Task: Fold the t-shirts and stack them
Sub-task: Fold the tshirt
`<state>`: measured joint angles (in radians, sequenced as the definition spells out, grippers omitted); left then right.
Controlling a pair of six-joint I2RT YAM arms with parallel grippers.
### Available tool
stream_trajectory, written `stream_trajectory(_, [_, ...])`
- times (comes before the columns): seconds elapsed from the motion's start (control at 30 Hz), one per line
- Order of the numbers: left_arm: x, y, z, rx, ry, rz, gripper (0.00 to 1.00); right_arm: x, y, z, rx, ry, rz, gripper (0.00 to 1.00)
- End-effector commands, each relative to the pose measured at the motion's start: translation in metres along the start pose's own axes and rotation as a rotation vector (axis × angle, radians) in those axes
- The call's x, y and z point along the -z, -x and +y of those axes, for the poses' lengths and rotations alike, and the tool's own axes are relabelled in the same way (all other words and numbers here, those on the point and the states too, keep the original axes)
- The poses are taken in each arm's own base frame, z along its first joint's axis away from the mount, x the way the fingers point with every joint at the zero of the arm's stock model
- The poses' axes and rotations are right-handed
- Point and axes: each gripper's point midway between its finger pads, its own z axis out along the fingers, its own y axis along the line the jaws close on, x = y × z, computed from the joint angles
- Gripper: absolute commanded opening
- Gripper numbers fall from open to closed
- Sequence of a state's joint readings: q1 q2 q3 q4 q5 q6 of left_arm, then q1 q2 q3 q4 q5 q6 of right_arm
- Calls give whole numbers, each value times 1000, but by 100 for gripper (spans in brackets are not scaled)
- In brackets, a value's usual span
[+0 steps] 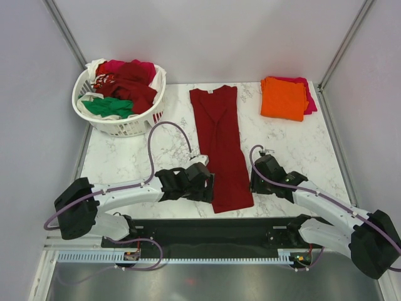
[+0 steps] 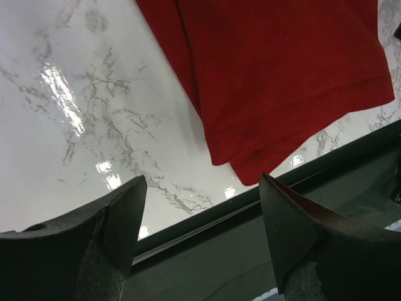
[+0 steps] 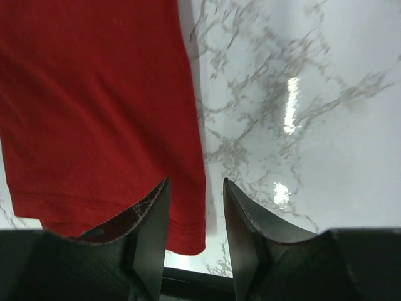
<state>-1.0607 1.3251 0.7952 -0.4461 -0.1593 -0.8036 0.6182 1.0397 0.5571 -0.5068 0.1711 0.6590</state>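
We see a dark red shirt point(image 1: 219, 144) lying flat in the middle of the marbled surface point(image 1: 294, 150). It is folded lengthwise into a long narrow strip, collar toward the top of the frame and hem toward the bottom. In the upper right an orange shirt point(image 1: 283, 98) sits folded square on a magenta shirt point(image 1: 311, 100), which shows only as a thin margin along the right side. In the upper left stands a white lattice basket point(image 1: 125, 128) holding a loose heap of clothes point(image 1: 131, 81), with a green shirt point(image 1: 108, 106) at the front.

Our left hand point(image 1: 208, 182) sits low at the strip's lower left edge, just beside the hem. Its wrist view shows the left hand point(image 2: 202, 177) spread wide, with nothing between its fingers point(image 2: 119, 219). The hem corner of the dark red shirt point(image 2: 282, 75) reaches down to the middle of that view, close by the right fingertip.

Our right hand point(image 1: 254, 179) is at the strip's lower right edge. In its wrist view the right hand point(image 3: 195, 188) keeps a narrow gap between its fingers point(image 3: 150, 232), which are parted and clamp nothing. The right edge and hem corner of the dark red shirt point(image 3: 94, 106) run into that gap. One finger is over cloth, the other over bare surface point(image 3: 313, 125). We cannot tell whether the fingertips touch the cloth.
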Motion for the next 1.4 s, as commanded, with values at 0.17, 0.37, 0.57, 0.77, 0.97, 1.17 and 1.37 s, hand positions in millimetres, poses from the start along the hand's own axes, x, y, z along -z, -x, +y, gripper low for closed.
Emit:
stream_trajectory(0.17, [-4,23,-33,83,-47,-91,80,-6,-43,24,-96,203,119,65])
stream_trajectory(0.37, [-3,18,-28,102,-44,-94,80,-13,-66,13,-126,195,153,42])
stream_trajectory(0.57, [-2,5,-24,141,-44,-85,79,-10,-83,12,-179,243,176,0])
stream_trajectory(0.77, [-1,-17,-32,175,-56,-63,74,-1,-85,16,-235,307,152,0])
stream_trajectory(0.97, [-13,-31,-30,192,-13,-55,70,-4,-88,13,-220,284,170,0])
stream_trajectory(1.17, [-24,-31,-34,190,-7,-62,64,-6,-88,12,-208,276,170,0])
stream_trajectory(1.37, [-34,-40,-36,183,-4,-36,52,-8,-90,10,-204,267,175,0])
